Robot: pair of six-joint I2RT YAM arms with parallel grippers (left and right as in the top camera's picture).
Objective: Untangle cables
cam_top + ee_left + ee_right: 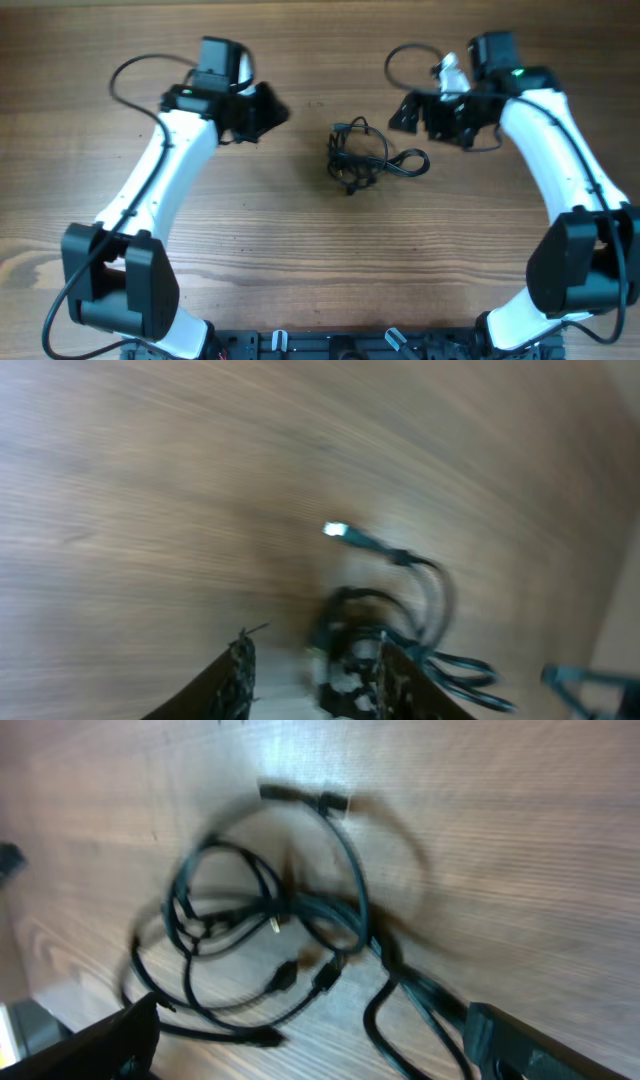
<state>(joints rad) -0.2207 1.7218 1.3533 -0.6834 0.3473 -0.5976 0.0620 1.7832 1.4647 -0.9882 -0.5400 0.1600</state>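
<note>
Roughly midway between the two arms, the cables (347,160) lie in one loose tangle on the bare wooden counter (300,250), nearer its far edge than its near edge. The knotted part sits on the left side of the bundle, and one slack loop trails out towards the counter's right edge, so the long axis runs about parallel to the far edge.

The left gripper (268,110) hangs closer to the far edge and left of the bundle, well apart from it, with its jaws spread and nothing between them. The right gripper (405,113) also hangs closer to the far edge, to the right, with its jaws wide apart and empty. It looks the nearer of the two, as the trailing loop lies just short of it. That loop seems the easier first hold, with the left gripper pinning the knot. No box, tray or other container is in view.
</note>
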